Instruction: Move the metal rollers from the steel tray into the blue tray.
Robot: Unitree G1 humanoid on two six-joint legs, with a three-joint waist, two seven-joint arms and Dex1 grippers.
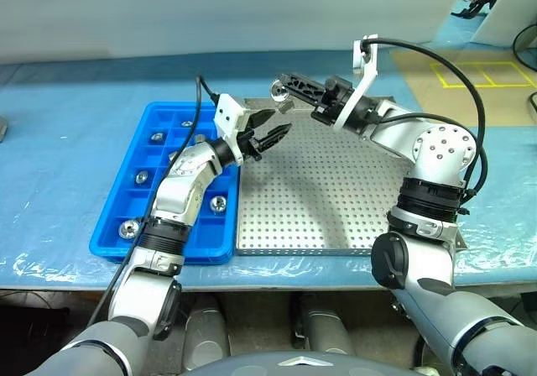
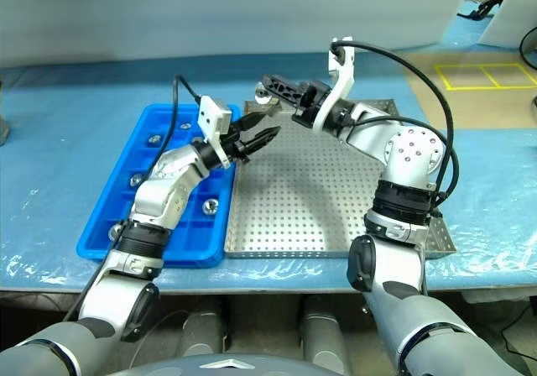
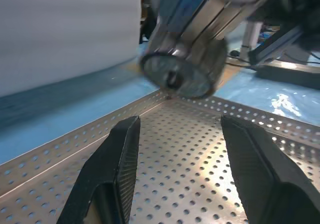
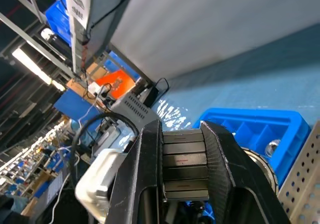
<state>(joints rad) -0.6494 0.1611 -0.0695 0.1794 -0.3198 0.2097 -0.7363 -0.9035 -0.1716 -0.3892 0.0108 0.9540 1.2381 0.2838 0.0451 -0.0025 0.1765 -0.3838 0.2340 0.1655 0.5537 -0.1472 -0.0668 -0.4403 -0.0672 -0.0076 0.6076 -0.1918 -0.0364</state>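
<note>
Steel tray (image 1: 336, 200) — perforated floor, on the blue-covered desk (image 1: 67, 141), touching the blue tray (image 1: 126, 200) on its left side.

Blue tray — gridded compartments; several metal rollers (image 1: 217, 203) sit singly in cells.

Right end effector (image 1: 285, 86) — raised over the steel tray's far left corner, fingers pressed on one roller (image 3: 182, 69), held clear of the tray floor.

Left end effector (image 1: 273, 134) — fingers (image 3: 117, 159) spread, nothing between them, held above the steel tray just below and beside the gripped roller, pointing toward it.
</note>
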